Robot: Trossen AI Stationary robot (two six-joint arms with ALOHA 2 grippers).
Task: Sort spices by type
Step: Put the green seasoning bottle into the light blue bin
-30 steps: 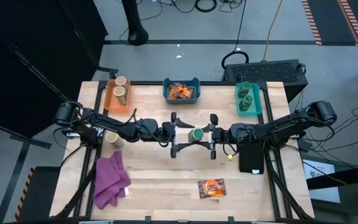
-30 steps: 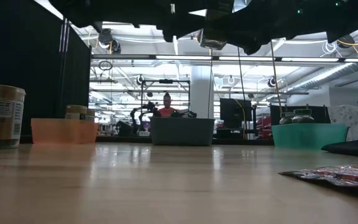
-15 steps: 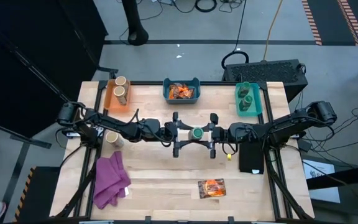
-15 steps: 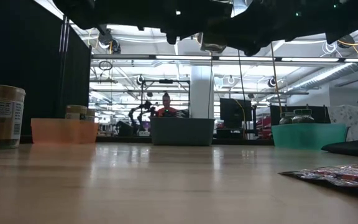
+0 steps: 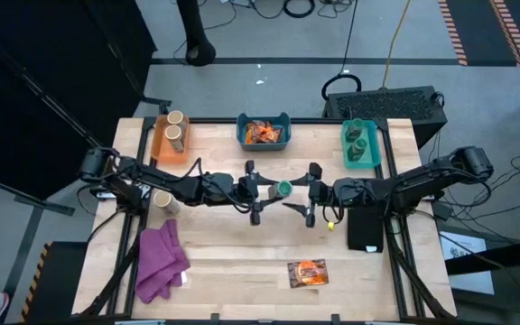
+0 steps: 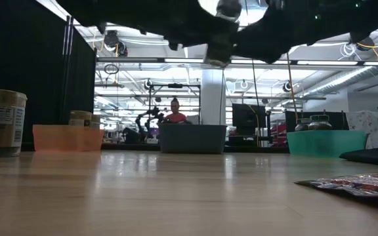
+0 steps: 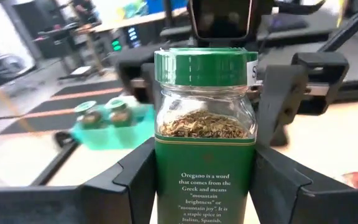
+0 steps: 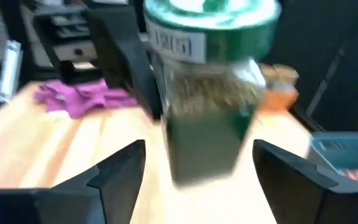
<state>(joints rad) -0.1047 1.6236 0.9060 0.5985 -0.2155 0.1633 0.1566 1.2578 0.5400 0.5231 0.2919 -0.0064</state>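
Oregano jar (image 7: 205, 134), clear-walled with green cap and label: held above mid-table in the left gripper (image 7: 205, 180), fingers (image 7: 126, 180) pressed to its labelled sides. Likely rigid, light, smooth and breakable; best gripped across the body below the cap. Right gripper (image 8: 197, 171) faces it, fingers spread and clear of it. The high and left wrist views show the teal bin (image 5: 374, 153) beyond, holding matching jars.

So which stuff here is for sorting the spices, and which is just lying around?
For the job:
- green-lidded jar, in the left hand
- tan jar on the table
- packet
- orange bin, blue bin, teal bin

Just lying about:
- purple cloth
- black box
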